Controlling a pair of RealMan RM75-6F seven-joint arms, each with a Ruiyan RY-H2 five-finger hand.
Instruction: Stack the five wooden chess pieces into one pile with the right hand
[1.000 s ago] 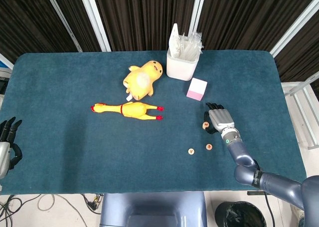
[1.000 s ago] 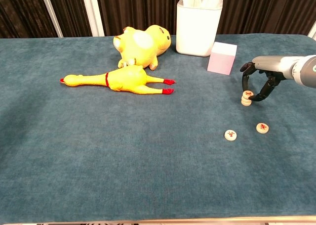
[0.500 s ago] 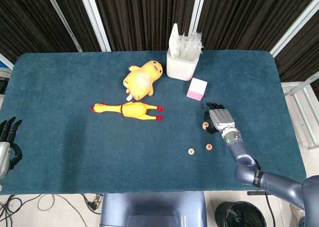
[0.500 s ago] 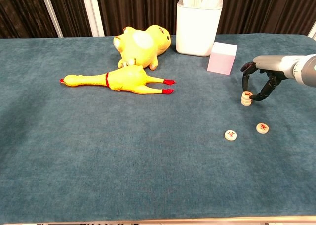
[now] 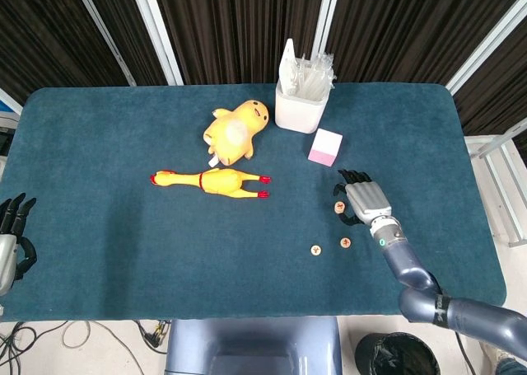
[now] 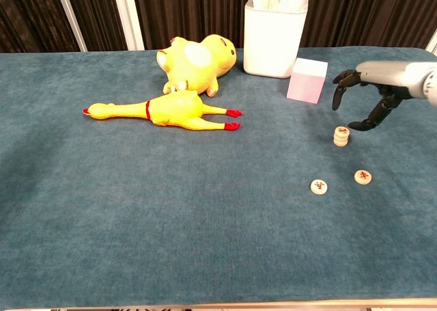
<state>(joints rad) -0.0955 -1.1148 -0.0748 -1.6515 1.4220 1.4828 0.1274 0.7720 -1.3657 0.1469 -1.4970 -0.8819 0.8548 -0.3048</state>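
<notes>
Dark pleated curtains with pale vertical rails hung behind a table (image 5: 99,227) covered in deep blue-green cloth.

Landmark: the pink cube (image 5: 325,147) (image 6: 306,80). Just in front of it and slightly to the right stood the stack of wooden chess pieces (image 6: 341,136) (image 5: 338,208), a short pile with a red mark on its top disc; how many discs it held could not be read with certainty. Further forward of the cube lay 2 loose chess pieces flat on the cloth, one (image 6: 319,186) (image 5: 315,249) more to the left and the other (image 6: 363,176) (image 5: 346,242) to its right.

The right hand (image 6: 369,92) (image 5: 362,198) hung just right of the stack, fingers apart and curved downward, holding nothing. The chest view showed a clear gap between its fingertips and the pile, which the head view, looking down on the back of the hand, did not reveal.

Behind and to the left of the cube stood a white container (image 5: 300,103) (image 6: 274,37) filled with clear plastic-wrapped items standing upright. Left of the cube lay a yellow plush duck (image 5: 235,129) (image 6: 195,63), and in front of that a yellow rubber chicken (image 5: 211,180) (image 6: 164,111) on its side.

Only the head view showed the left hand (image 5: 11,239), far left of the cube at the table's edge, fingers spread and holding nothing.
</notes>
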